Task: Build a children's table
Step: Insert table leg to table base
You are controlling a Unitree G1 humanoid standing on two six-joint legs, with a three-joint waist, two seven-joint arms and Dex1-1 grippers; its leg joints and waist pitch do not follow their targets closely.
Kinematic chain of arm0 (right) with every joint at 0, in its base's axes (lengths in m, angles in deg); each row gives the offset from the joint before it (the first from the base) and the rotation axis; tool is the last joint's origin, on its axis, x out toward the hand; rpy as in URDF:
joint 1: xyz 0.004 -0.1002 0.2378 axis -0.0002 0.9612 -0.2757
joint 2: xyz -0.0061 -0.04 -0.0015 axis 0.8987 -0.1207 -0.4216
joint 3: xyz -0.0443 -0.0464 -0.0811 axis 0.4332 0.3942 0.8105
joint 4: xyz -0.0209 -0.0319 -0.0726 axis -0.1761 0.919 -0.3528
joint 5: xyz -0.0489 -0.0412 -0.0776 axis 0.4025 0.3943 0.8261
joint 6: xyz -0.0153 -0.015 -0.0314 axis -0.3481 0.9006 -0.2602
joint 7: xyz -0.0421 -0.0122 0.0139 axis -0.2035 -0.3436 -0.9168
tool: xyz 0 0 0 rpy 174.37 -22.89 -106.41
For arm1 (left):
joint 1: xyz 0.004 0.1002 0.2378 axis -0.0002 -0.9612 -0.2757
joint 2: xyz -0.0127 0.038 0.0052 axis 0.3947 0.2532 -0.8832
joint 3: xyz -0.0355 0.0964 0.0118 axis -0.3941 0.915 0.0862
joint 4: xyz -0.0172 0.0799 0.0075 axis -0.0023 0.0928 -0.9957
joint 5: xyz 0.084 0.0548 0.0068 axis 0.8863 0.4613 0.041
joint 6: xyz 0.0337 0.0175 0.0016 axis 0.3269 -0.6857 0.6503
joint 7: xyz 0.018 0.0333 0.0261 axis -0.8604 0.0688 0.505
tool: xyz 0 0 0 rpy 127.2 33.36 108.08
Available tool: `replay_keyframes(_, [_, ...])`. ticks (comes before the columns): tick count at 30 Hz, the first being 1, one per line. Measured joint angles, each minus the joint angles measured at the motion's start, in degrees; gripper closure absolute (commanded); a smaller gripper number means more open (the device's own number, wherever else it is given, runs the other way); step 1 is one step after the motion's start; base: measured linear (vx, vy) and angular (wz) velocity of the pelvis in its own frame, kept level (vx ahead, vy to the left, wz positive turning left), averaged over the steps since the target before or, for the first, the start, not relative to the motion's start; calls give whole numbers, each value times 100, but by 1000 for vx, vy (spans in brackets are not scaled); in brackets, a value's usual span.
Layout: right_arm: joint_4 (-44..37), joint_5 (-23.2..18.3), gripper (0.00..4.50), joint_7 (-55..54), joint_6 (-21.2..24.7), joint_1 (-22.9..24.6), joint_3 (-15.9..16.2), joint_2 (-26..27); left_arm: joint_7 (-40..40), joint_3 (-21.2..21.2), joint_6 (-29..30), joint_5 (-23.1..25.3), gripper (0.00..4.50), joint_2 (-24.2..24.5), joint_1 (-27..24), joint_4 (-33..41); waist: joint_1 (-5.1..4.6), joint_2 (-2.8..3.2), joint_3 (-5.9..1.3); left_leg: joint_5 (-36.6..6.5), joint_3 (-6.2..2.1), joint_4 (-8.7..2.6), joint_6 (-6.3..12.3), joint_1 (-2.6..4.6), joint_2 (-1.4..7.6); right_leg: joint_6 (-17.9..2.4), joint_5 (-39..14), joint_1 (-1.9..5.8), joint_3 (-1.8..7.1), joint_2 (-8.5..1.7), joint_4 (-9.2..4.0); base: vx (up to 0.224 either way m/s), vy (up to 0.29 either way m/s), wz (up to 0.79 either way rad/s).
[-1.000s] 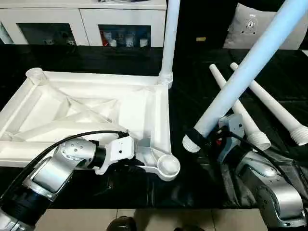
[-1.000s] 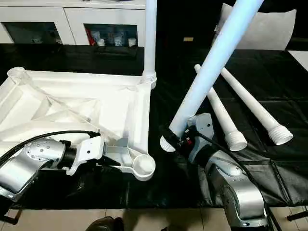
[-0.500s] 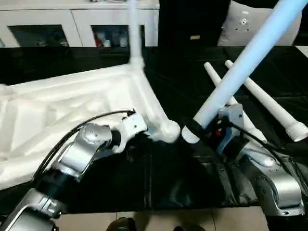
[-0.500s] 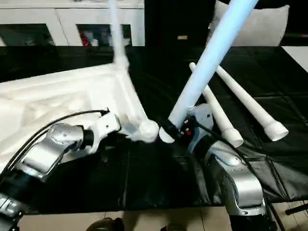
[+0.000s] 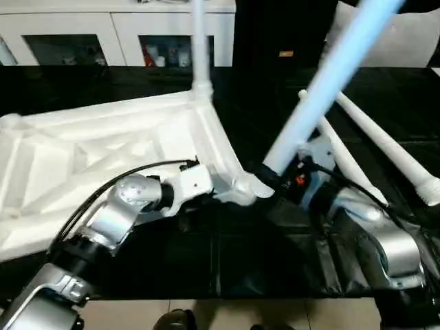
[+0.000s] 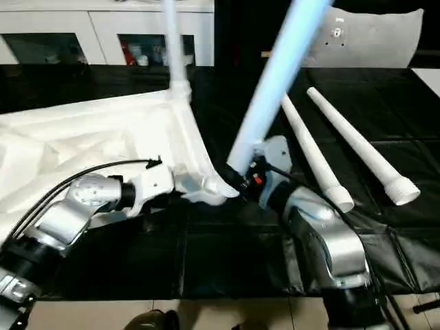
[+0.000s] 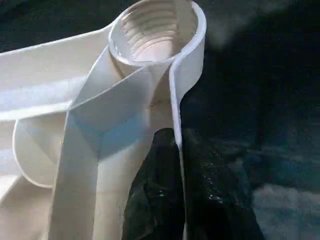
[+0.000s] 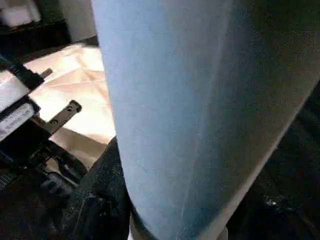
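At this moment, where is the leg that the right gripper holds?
In the left eye view the held leg slants up from the right gripper at centre, its lower end at the table top's near corner socket, left of two loose legs.

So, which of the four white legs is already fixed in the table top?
The upright leg at the far corner of the table top. One other is in the right claw; two lie flat on the black cover.

Silver, rounded forearms (image 5: 113, 216) with black joint bands; white wrist housing (image 5: 189, 185) (thin black cable looping over); red spot by the right wrist (image 6: 256, 180).
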Motion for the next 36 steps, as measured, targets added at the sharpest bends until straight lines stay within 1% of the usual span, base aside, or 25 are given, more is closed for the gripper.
replay_keyframes(2, [67, 73, 257, 63, 39, -75, 120, -17, 136, 22, -63, -3, 450, -4, -1, 12, 60, 1, 0, 0, 2, 1, 1, -5, 0, 0, 0, -1, -2, -3, -1, 0, 0, 0])
replay_keyframes(5, [250, 165, 257, 242, 45, -92, 290, -77, 255, 50, -62, -10, 450, -20, 7, 33, 115, -9, -2, 0, 11, 4, 3, -6, 0, 0, 0, -2, -1, -9, -1, 0, 0, 0])
replay_keyframes(11, [309, 183, 257, 471, 92, -198, 410, -224, 338, 69, -139, -3, 450, -30, 33, -43, 133, -29, -15, 7, 17, 6, 15, -4, 0, 0, 0, -1, -4, -14, 5, 0, 0, 0])
replay_keyframes(19, [603, 152, 257, 725, 86, -322, 475, -218, 581, 63, -223, -1, 450, -26, 42, -75, 145, -63, -34, 10, 20, 7, 17, -3, 0, 0, 0, 0, -11, -20, 10, 0, 0, 0])
replay_keyframes(23, [697, 142, 258, 839, 77, -342, 488, -223, 644, 105, -276, 12, 450, -24, 62, -121, 142, -111, -66, 12, 24, 12, 20, -5, 0, 0, 0, 0, -13, -26, 13, 0, 0, 0])
replay_keyframes(26, [814, 140, 258, 901, 28, -379, 486, -223, 667, 112, -294, 55, 450, -55, 97, -182, 143, -129, -77, 13, 27, 20, 22, -4, 0, 0, 0, 3, -15, -31, 20, 0, 0, 0])
replay_keyframes(32, [926, 139, 258, 896, -71, -360, 430, -192, 643, 111, -489, 154, 450, -133, 168, -373, 152, -131, -80, 9, 36, 32, 14, -1, 0, 0, 0, 6, -22, -44, 44, 0, 0, 0])
replay_keyframes(34, [995, 107, 258, 883, -148, -307, 334, -107, 598, 111, -518, 179, 450, -148, 168, -396, 152, -128, -82, 10, 43, 34, 13, 3, 0, 0, 0, 7, -22, -49, 52, 0, 0, 0])
replay_keyframes(36, [1109, -31, 258, 863, -250, -199, 170, 1, 562, 105, -529, 204, 450, -167, 168, -429, 152, -124, -86, 11, 54, 35, 14, 11, 0, 0, 0, 12, -22, -56, 58, 0, 0, 0])
